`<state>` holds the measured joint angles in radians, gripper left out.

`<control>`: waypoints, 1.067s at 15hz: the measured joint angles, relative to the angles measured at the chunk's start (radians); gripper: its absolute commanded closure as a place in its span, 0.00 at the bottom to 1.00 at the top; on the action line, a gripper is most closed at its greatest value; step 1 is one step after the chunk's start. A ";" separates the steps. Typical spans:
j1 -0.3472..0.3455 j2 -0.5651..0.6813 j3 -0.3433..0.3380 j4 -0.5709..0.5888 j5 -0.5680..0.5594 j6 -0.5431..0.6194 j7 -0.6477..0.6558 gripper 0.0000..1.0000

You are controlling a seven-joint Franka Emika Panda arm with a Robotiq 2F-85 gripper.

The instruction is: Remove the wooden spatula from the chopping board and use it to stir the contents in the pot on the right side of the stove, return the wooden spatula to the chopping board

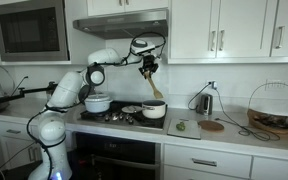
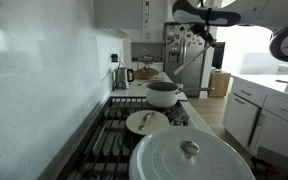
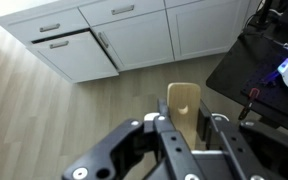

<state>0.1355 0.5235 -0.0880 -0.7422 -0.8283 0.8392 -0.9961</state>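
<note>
**Status of the pincer.** The pincer [image 1: 147, 66] is closed on the wooden spatula [image 1: 152, 85]. In the wrist view the two fingers [image 3: 162, 128] clamp the handle from either side. The handle's end [image 3: 184, 104] projects beyond them.

**Location of the task items.**
- The spatula hangs in the air, tilted, with the blade pointing down. It is above the pot [image 1: 154, 110] and clear of its rim, not inside it.
- The pot stands on the right side of the stove [image 1: 114, 117]. A larger white pot [image 1: 97, 102] sits to the left of it.
- The chopping board [image 1: 192, 130] lies on the bench [image 1: 234, 136] just beside the stove. It carries only a small green item [image 1: 181, 126].
- In an exterior view along the cooktop, the pot [image 2: 164, 94] is seen beyond the lidded large pot [image 2: 189, 155].

**Progress.**
1. Removal of the spatula from the board: complete. The board carries no spatula.
2. Stirring: not in progress, since the blade is raised above the pot. The pictures do not show whether the contents have been stirred, and the inside of the pot cannot be seen.
3. Return of the spatula to the board: outstanding.

**Assessment.** The task is judged to be at an early-to-middle stage. The next move depends on step 2. It is either a descent into the pot or a transfer sideways to the board.
</note>
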 measured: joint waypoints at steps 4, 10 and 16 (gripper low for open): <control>0.030 0.021 0.000 0.003 -0.012 -0.024 -0.004 0.93; 0.067 0.055 0.000 0.003 -0.015 -0.041 -0.005 0.93; 0.086 0.092 0.000 0.003 -0.016 -0.051 -0.005 0.93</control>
<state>0.2211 0.6150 -0.0880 -0.7394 -0.8443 0.7884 -1.0010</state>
